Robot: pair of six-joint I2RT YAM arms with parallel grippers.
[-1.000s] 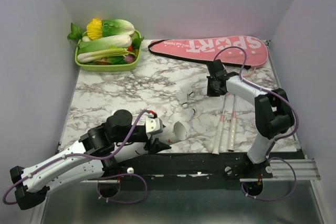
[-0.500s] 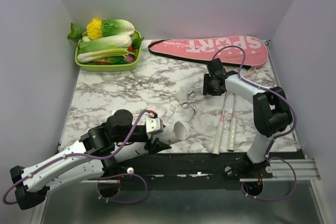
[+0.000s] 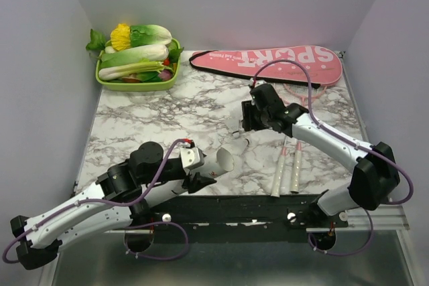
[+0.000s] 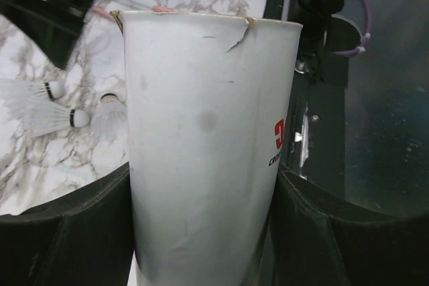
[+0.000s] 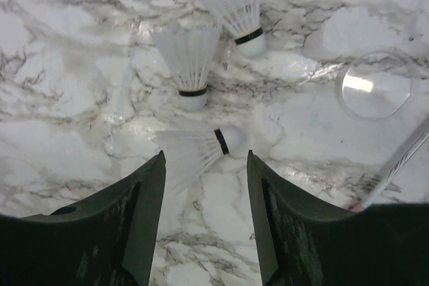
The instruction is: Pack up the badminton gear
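Three shuttlecocks [image 5: 188, 65] are counted in a loose cluster on the marble table [image 3: 147, 118]. Two rackets [image 3: 293, 175] are laid side by side to their right, and one pink cover [image 3: 268, 58] sits at the back edge. One white tube [image 4: 208, 132] is clamped in the left claw [image 4: 204, 192] near the front edge (its red print is half cut off by a finger). The right claw [image 5: 204, 179] is spread wide just above the shuttlecocks, with nothing gripped. One clear round lid [image 5: 373, 85] is seen nearby. The racket heads are partly covered by the right arm.
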